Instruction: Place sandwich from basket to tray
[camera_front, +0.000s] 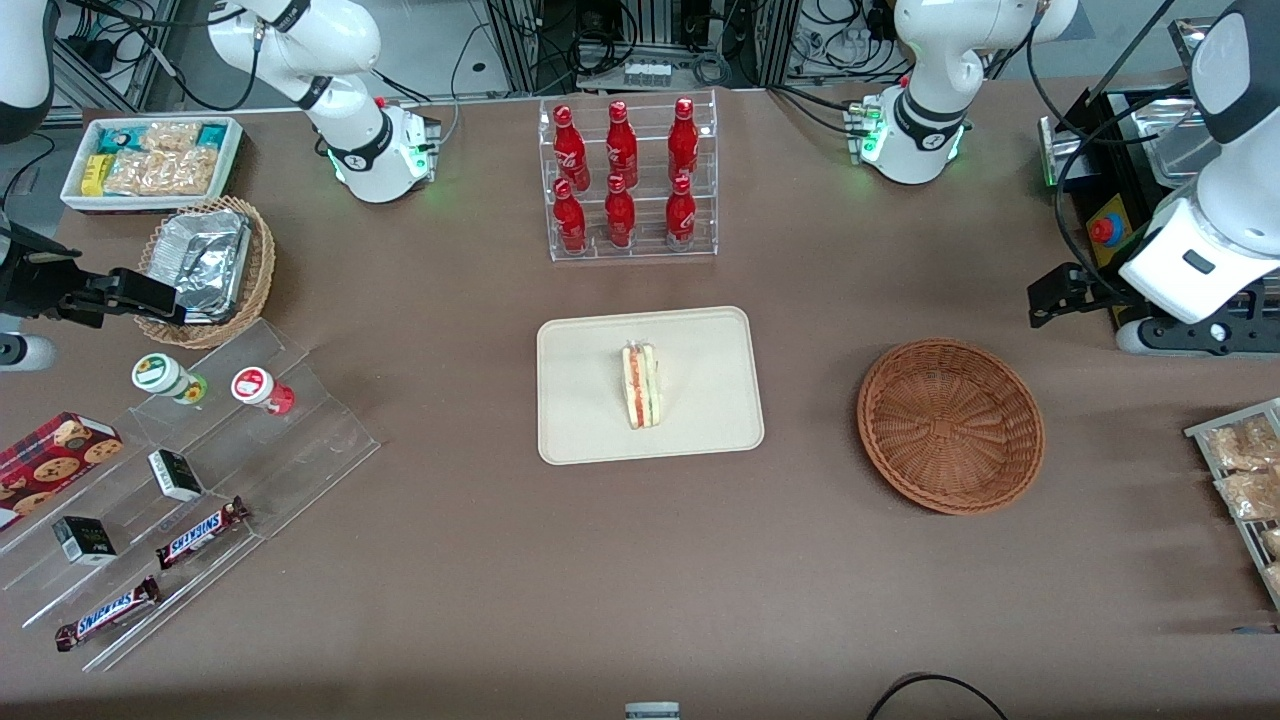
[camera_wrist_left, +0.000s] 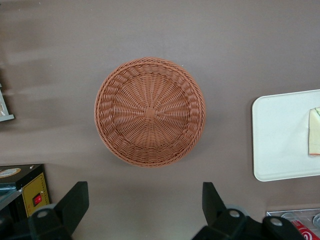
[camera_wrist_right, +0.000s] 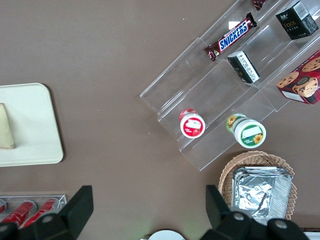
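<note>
The sandwich (camera_front: 641, 385) lies on the beige tray (camera_front: 580, 400) near its middle, cut edge with red and green layers facing up. The round reddish-brown basket (camera_front: 950, 425) stands empty on the table beside the tray, toward the working arm's end. My gripper (camera_front: 1050, 298) hangs high over the table, farther from the front camera than the basket. In the left wrist view the gripper (camera_wrist_left: 144, 205) is open with only bare table between its fingers, and the basket (camera_wrist_left: 150, 112), the tray's end (camera_wrist_left: 280, 140) and a sliver of sandwich (camera_wrist_left: 315, 137) show below.
A clear rack of red cola bottles (camera_front: 628, 180) stands farther from the camera than the tray. A black box with a red button (camera_front: 1105, 230) and a rack of snack bags (camera_front: 1245, 480) sit at the working arm's end. Foil basket (camera_front: 205, 265), snack bin (camera_front: 150, 160) and acrylic steps (camera_front: 200, 470) lie toward the parked arm's end.
</note>
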